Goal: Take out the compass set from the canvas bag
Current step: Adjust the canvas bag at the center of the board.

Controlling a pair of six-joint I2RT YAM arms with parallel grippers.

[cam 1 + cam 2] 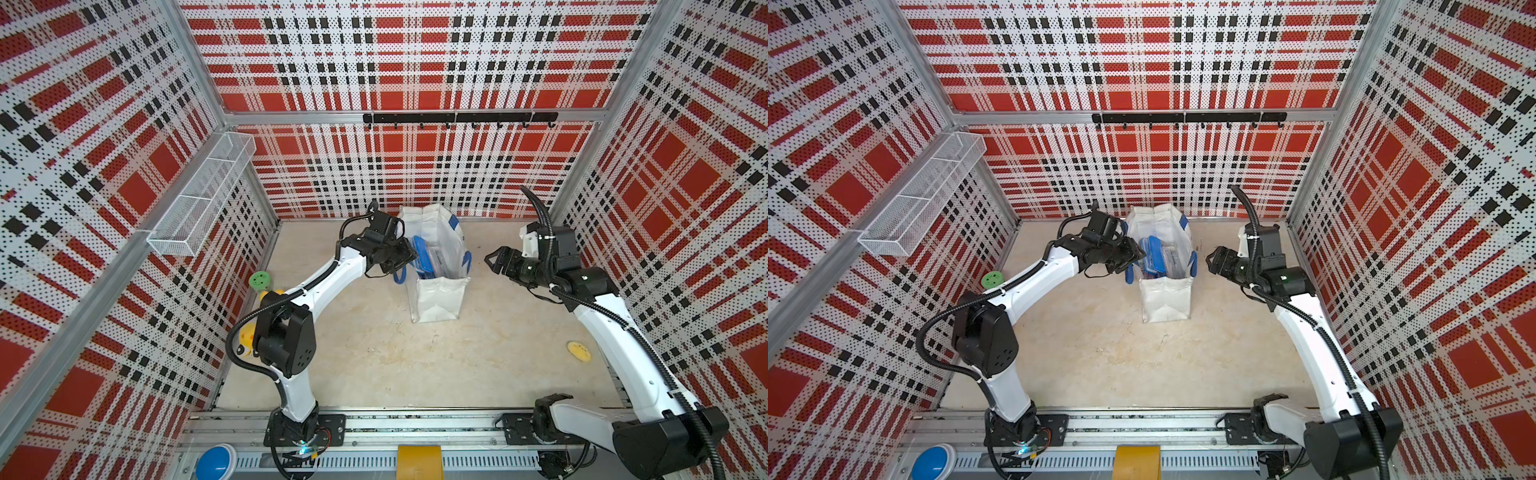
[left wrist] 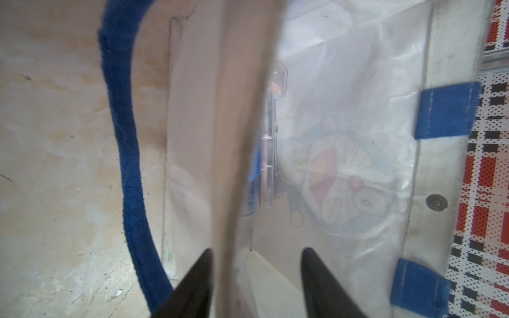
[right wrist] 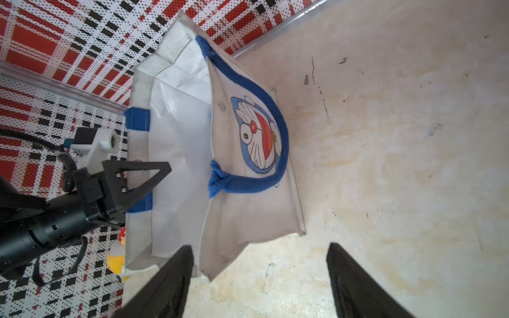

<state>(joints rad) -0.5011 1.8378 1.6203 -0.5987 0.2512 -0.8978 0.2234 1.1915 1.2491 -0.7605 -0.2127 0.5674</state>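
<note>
At the nine o'clock rim of the white boxy canvas bag with blue strap handles (image 1: 436, 295), the left gripper (image 2: 257, 249) straddles the fabric wall. Its jaws are apart, one finger inside and one outside, not clenched on it. At the bag's three o'clock, the right gripper (image 1: 491, 262) hangs released with jaws wide, near the bag but apart from it. The bag stands upright on the beige table (image 1: 374, 353), toward twelve o'clock. Inside it, clear and blue plastic cases (image 1: 428, 259) stand on edge; I cannot tell which is the compass set.
</note>
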